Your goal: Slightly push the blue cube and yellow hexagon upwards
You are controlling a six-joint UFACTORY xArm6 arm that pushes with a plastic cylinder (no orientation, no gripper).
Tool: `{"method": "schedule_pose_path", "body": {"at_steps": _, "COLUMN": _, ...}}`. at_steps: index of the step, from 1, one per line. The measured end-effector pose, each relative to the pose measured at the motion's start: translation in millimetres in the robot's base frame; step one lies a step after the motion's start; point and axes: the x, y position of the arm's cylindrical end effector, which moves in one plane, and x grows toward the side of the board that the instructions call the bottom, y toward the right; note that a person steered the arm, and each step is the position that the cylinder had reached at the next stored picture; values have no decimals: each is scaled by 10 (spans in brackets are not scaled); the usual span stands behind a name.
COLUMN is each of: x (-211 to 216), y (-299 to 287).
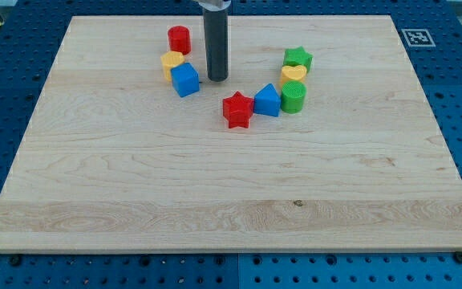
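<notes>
Wooden desk [215, 201], upper half occupied. Rod end effector without jaws, holding nothing; my tip [217, 79] just right of blue cube [185, 79]. Yellow hexagon [172, 61] touching cube's upper left. Red cylinder [179, 38] above hexagon. Red star [237, 110] toward centre.

I'm seeing bright, even overhead light on the table [231, 201], no harsh glare. Blocks throw only soft, short shadows. Focus is crisp across the view; the wood grain reads clearly toward six o'clock.
</notes>
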Motion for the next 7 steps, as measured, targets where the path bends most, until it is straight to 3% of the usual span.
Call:
{"method": "schedule_pose_path", "body": {"at_steps": 4, "x": 410, "y": -93}}
{"method": "schedule_pose_path", "body": {"at_steps": 6, "x": 429, "y": -101}}
{"method": "schedule_pose_path", "body": {"at_steps": 7, "x": 216, "y": -115}}
